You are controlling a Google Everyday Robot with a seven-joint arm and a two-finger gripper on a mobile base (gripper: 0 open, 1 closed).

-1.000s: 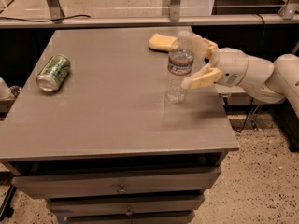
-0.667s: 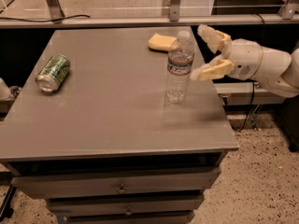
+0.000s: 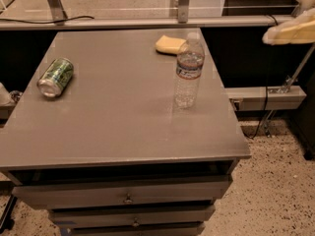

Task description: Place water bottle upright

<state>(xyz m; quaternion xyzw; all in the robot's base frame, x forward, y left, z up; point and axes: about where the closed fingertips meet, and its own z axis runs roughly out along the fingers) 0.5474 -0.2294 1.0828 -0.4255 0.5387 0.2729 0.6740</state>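
The water bottle (image 3: 188,70) stands upright on the right half of the grey table (image 3: 98,127). It is clear and ribbed, with a white cap and a red, white and blue label band. My gripper (image 3: 298,13) is at the top right of the camera view, off the table's right edge and well clear of the bottle. Its cream fingers (image 3: 289,33) are apart with nothing between them, and part of it is cut off by the frame's edge.
A green drink can (image 3: 55,76) lies on its side at the table's left. A yellow sponge (image 3: 171,44) lies at the back, just behind the bottle. Drawers (image 3: 128,198) sit under the tabletop. A cable and a metal rail (image 3: 266,97) are on the right by the floor.
My gripper has pulled away from the bottle, up and to the right. The bottle stays standing where it was.
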